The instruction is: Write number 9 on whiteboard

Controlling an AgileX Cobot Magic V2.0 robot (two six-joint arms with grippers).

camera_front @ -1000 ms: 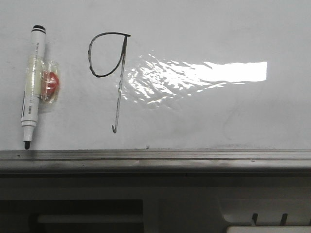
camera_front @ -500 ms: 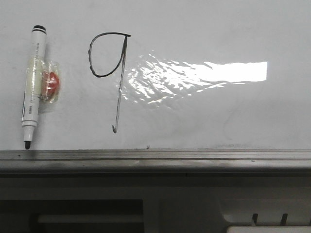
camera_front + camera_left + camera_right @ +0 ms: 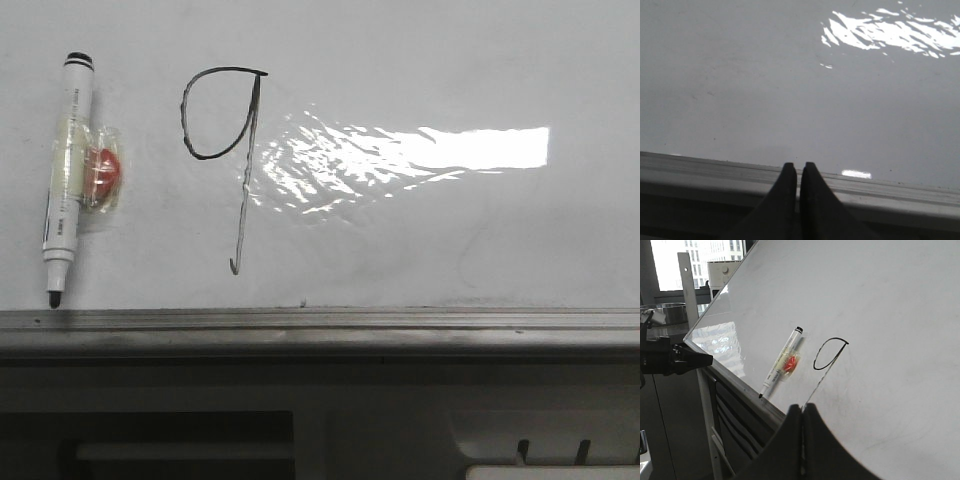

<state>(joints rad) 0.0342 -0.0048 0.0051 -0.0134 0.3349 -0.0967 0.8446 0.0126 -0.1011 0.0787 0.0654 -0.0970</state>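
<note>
The number 9 (image 3: 225, 150) is drawn in thin black line on the whiteboard (image 3: 420, 60), left of a bright glare patch. It also shows in the right wrist view (image 3: 827, 357). A white marker (image 3: 66, 175) with a black tip pointing down hangs on the board at the far left, held by a clear tape pad with a red piece; it also shows in the right wrist view (image 3: 782, 362). My left gripper (image 3: 799, 167) is shut and empty over the board's lower rail (image 3: 715, 172). My right gripper (image 3: 802, 407) is shut and empty, off the board.
The grey metal rail (image 3: 320, 325) runs along the board's lower edge. Below it is a dark stand with slots. In the right wrist view the board stands tilted on a frame, with a window and a black arm part (image 3: 670, 360) beside it.
The front view has shifted very slightly; the 9 and the marker have not changed.
</note>
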